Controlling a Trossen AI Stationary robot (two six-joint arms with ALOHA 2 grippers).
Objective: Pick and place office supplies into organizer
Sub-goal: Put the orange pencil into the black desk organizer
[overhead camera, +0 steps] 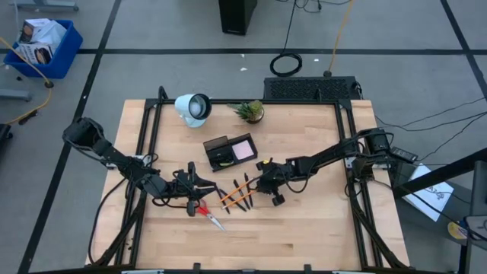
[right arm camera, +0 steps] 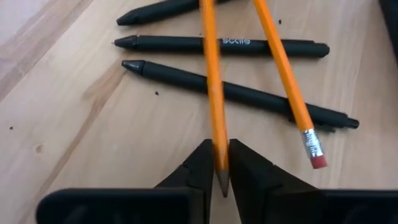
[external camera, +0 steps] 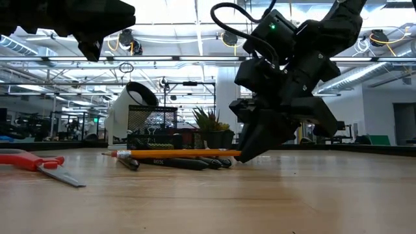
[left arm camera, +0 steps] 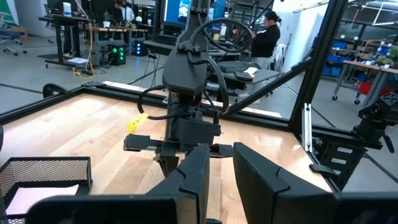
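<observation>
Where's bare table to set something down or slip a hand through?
Free: the near strip of the table below the scissors, and the right side past the right tool. Crowded: the centre, with pens and pencils between both tools, the left tool over the scissors, and the organizer, lamp and plant behind.

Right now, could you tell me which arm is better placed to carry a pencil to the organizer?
The right: its gripper is already shut on an orange pencil, while the left gripper holds nothing, beside the scissors.
</observation>
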